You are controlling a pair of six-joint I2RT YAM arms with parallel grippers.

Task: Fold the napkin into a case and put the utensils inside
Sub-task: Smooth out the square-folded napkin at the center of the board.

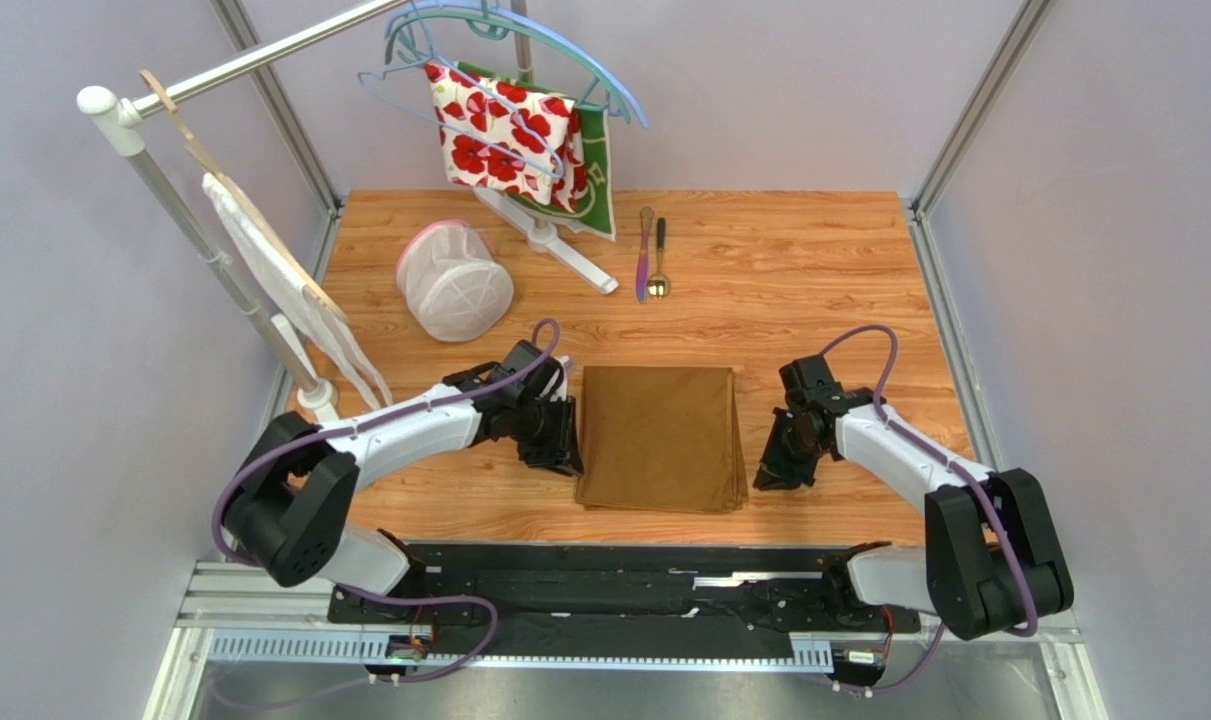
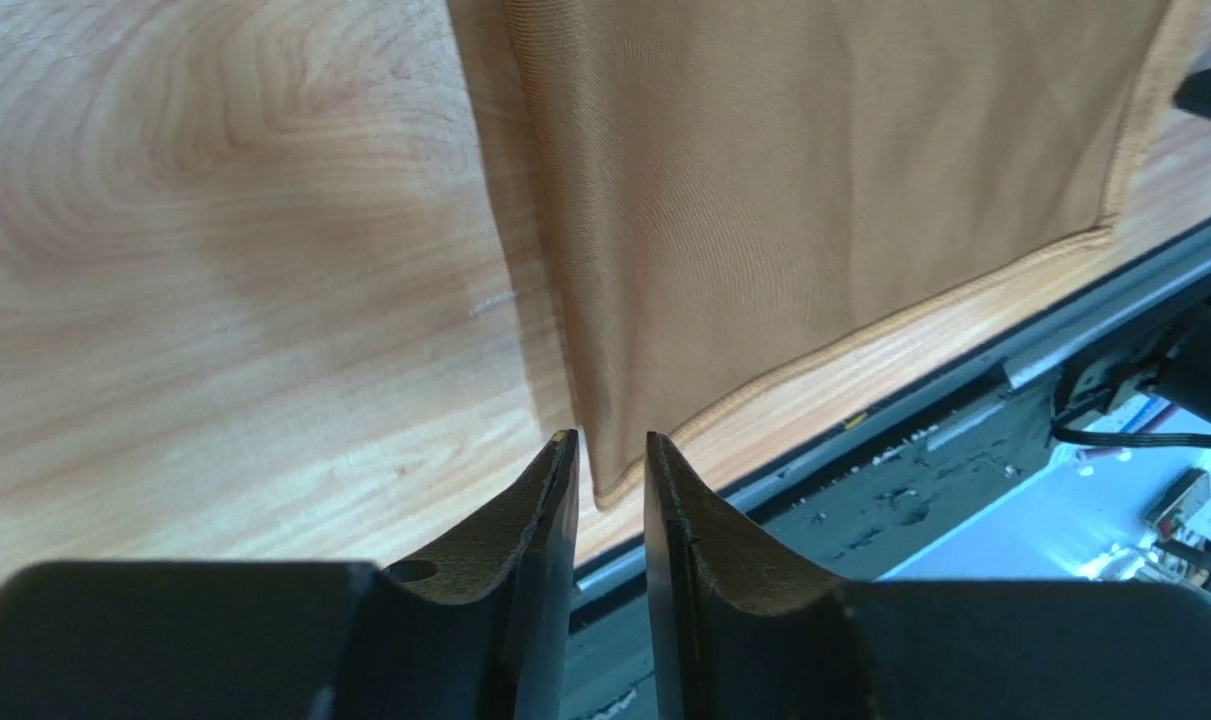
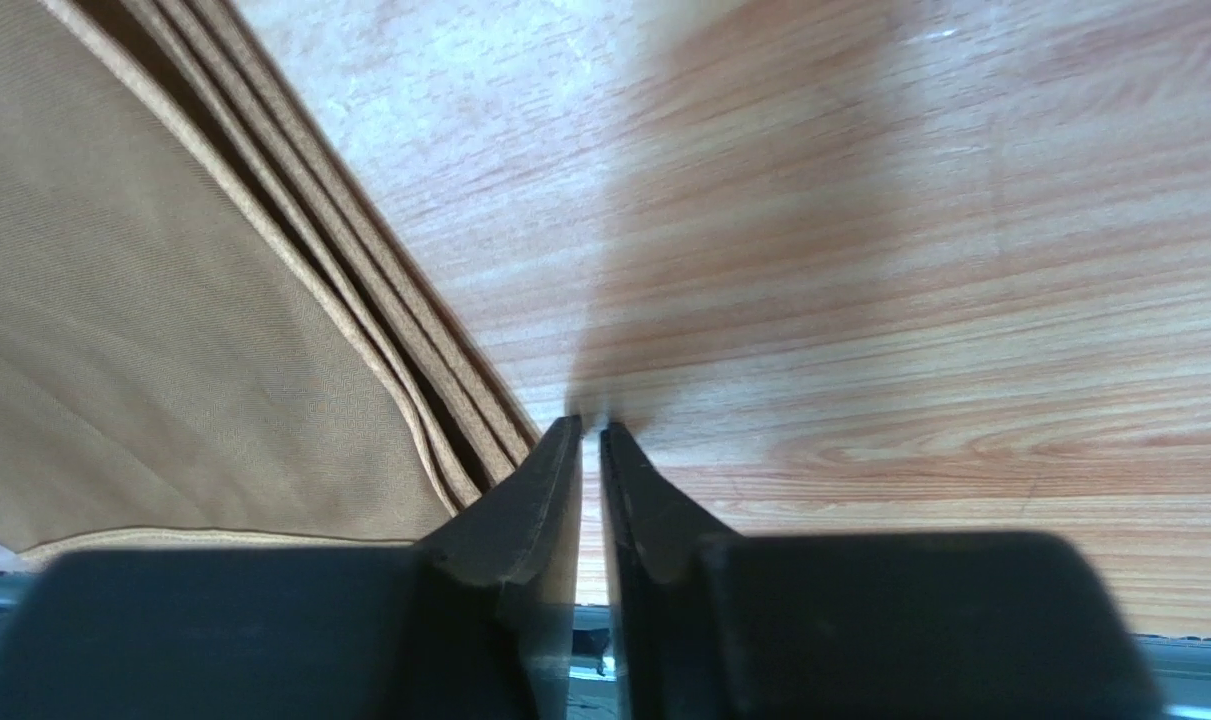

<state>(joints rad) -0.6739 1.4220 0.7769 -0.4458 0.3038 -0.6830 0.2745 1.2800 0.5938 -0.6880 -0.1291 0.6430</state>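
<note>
While the right hand (image 3: pixel 592 431) is clenched empty, the left hand (image 2: pixel 611 443) straddles the napkin's (image 1: pixel 661 435) corner, narrowly parted.

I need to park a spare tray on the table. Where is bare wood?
Bare: the far right, between the utensils and the right wall, and beyond the napkin. Crowded: the far left around the mesh basket and rack foot.

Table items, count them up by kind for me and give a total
Napkin: 1
Utensils: 2, knife and spoon
Mesh basket: 1
Hanging cloths: 2, floral and green
Total: 6
</note>
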